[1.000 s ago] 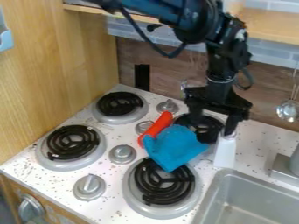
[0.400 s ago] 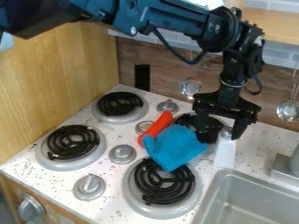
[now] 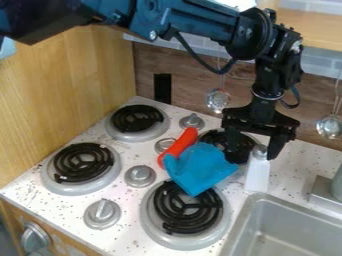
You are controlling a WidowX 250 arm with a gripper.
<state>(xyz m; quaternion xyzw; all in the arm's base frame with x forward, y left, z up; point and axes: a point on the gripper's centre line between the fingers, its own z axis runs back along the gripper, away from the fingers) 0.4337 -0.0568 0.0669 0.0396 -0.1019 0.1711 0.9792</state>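
The gripper (image 3: pixel 254 154) hangs over the back right burner with its fingers spread apart. A white bottle-like object with a grey top (image 3: pixel 257 175) stands beside the right finger, its top between the two fingers; whether they touch it I cannot tell. Left of it, a crumpled blue cloth (image 3: pixel 202 169) lies across the stove between the two right burners, near the left finger. An elongated red object (image 3: pixel 178 146) lies against the cloth's upper left, one end close to the grey knobs.
Black coil burners sit at back left (image 3: pixel 137 119), front left (image 3: pixel 83 162) and front right (image 3: pixel 188 208). Grey knobs (image 3: pixel 139 176) stand among them. A metal sink (image 3: pixel 270 197) is at the lower right, with a faucet base beside it. Metal utensils (image 3: pixel 330 126) hang along the back wall.
The arm and gripper have shifted right and a little down in the view, mostly before the middle frame. The cloth, the red object and the white object have stayed put.
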